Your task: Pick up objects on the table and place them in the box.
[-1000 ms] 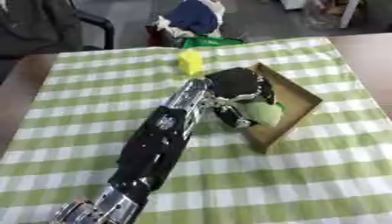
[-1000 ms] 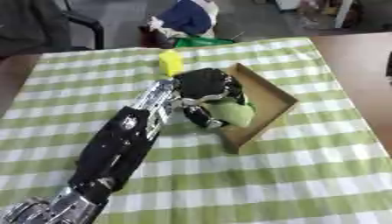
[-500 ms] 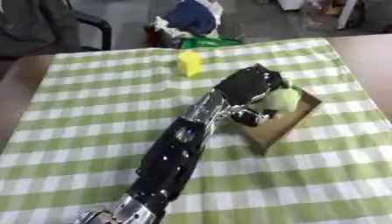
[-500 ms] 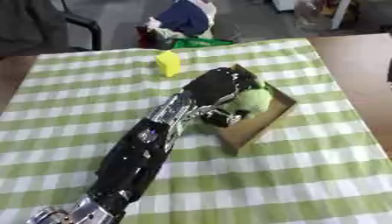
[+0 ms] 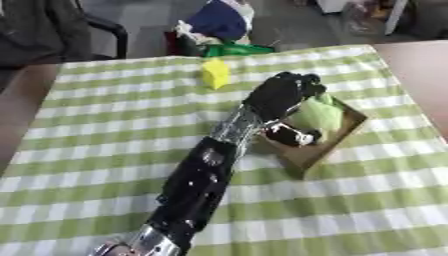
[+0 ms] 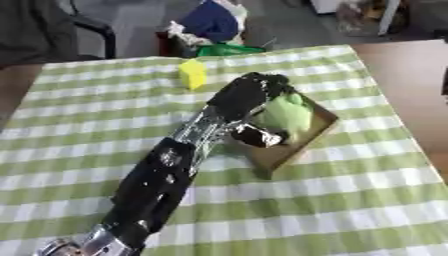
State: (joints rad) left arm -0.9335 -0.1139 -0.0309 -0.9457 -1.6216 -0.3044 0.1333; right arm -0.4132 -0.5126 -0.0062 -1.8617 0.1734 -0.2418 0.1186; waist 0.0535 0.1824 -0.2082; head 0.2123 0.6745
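My left arm reaches from the lower left across the checked cloth, and my left hand (image 5: pixel 282 94) hangs over the shallow brown box (image 5: pixel 348 131). Its fingers curl at the top and its thumb (image 5: pixel 295 136) sits lower. A pale green soft object (image 5: pixel 318 113) lies between them, inside the box's outline. I cannot tell whether the object rests on the box floor. A yellow block (image 5: pixel 214 73) stands on the cloth behind and to the left of the hand. My right hand shows in neither view.
The green-and-white checked cloth (image 5: pixel 105 125) covers the table. Bare brown tabletop (image 5: pixel 418 65) shows at the right. A dark chair (image 5: pixel 52 30) and a heap of blue, white and green things (image 5: pixel 219 30) stand beyond the far edge.
My left hand has carried the green object from the box's near left side farther right, over the box. In the last half second it has hardly moved.
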